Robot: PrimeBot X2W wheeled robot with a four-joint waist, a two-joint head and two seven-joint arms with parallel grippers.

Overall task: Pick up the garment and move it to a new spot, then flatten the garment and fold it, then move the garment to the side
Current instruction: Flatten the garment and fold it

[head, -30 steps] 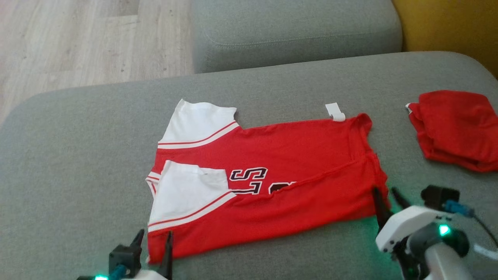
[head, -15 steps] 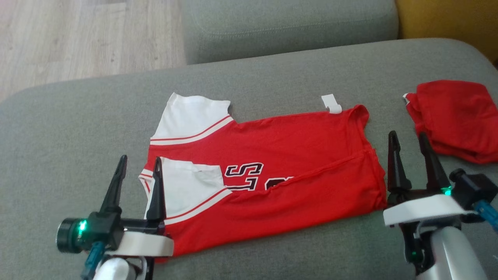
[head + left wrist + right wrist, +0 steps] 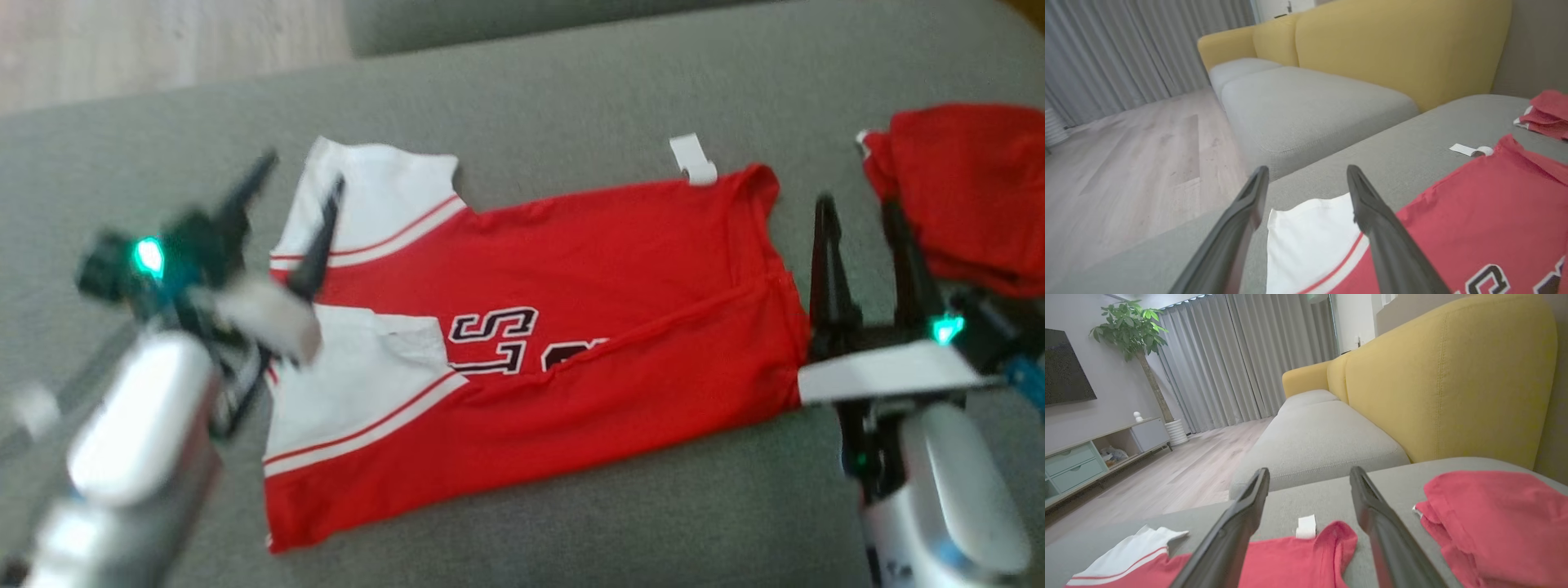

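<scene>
A grey cushion [image 3: 571, 90] carries a red jersey [image 3: 637, 261] at its centre, spread out with its white sleeves toward 9 o'clock. A white tag [image 3: 692, 159] lies at the jersey's 1 o'clock edge, touching it. A folded red cloth [image 3: 971, 188] lies apart at 3 o'clock.

Lettering [image 3: 496, 341]: black, white-edged, on the red jersey [image 3: 620, 245] chest beside a fold; one reads "S", others unclear.
Tag [image 3: 692, 158]: white, at jersey's edge; unreadable.

Red-and-white garment [image 3: 571, 327] half-folded, flat
</scene>
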